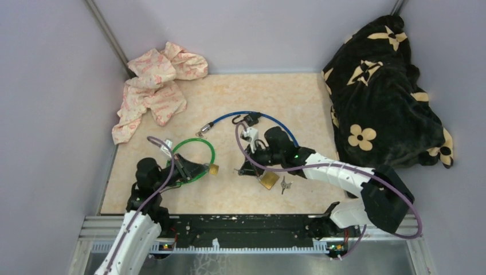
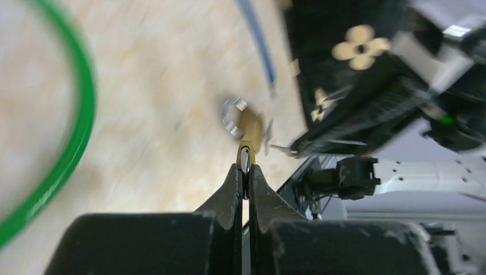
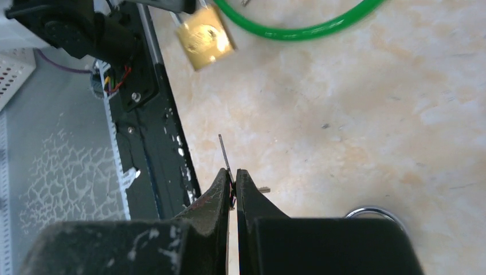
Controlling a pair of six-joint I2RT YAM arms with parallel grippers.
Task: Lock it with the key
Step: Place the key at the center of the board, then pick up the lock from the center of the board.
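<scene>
My left gripper (image 1: 199, 170) is shut on a small brass padlock (image 1: 213, 169) beside the green cable loop (image 1: 195, 160). In the left wrist view the padlock (image 2: 246, 152) shows edge-on between the shut fingertips of that gripper (image 2: 246, 170). My right gripper (image 1: 247, 167) is shut on a thin key (image 3: 224, 152), whose blade sticks out past the tips of the gripper (image 3: 232, 175). The key points toward the held padlock (image 3: 204, 37), with a gap of bare table between them.
A second brass padlock (image 1: 268, 180) with loose keys (image 1: 285, 185) lies under the right arm; it shows blurred in the left wrist view (image 2: 250, 122). A blue cable (image 1: 269, 119) lies behind. Pink cloth (image 1: 155, 86) back left, black flowered blanket (image 1: 378, 86) back right.
</scene>
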